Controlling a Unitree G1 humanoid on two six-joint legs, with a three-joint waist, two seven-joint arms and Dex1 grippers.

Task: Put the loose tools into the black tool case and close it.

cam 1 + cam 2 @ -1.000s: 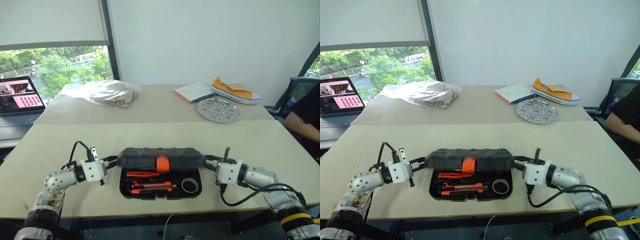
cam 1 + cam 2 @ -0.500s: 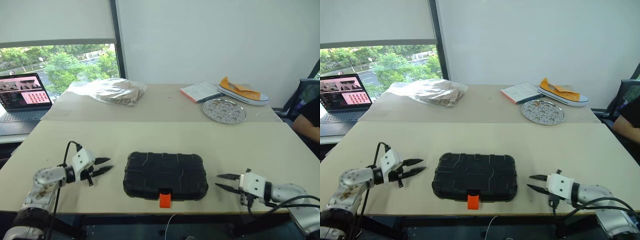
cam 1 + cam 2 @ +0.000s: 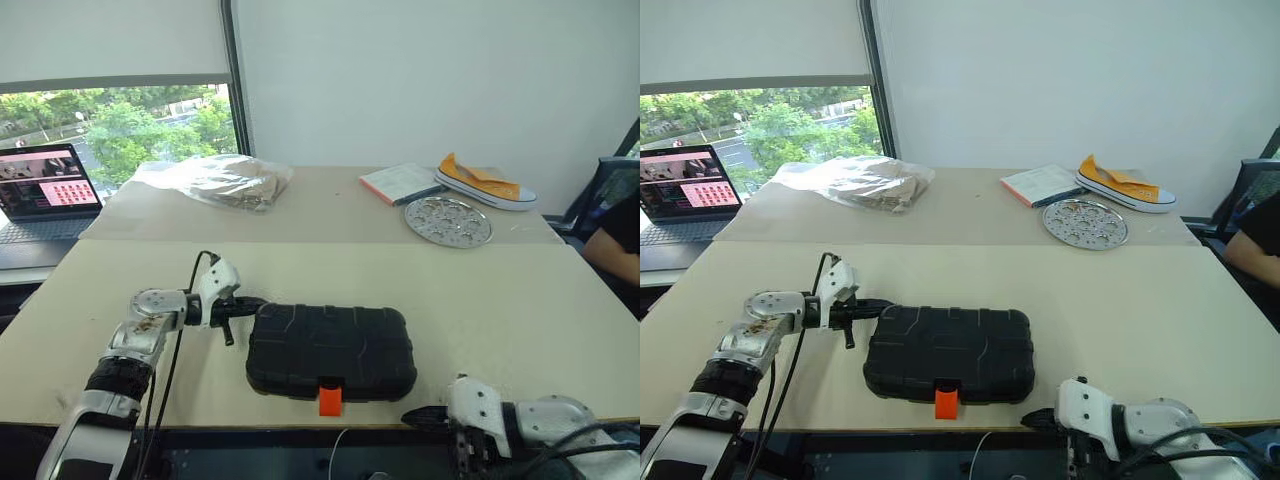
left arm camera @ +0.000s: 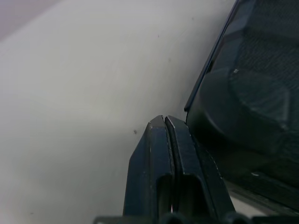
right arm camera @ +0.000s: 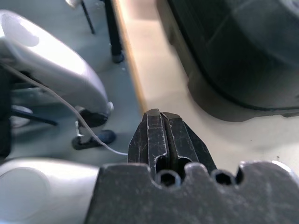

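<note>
Left-eye view: closed black tool case (image 3: 331, 350) beside left fingers (image 3: 250, 303).

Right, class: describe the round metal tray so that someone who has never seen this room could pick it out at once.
Start at the far table under the white wall, and go to its right end. There a round metal tray lies flat, just nearer than a book and a yellow shoe. It alone is silvery, round and dotted with holes.

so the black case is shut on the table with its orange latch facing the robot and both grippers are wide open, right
Not quite. The black case is shut, orange latch toward the robot, but the left gripper and right gripper are shut, as both wrist views show.
</note>
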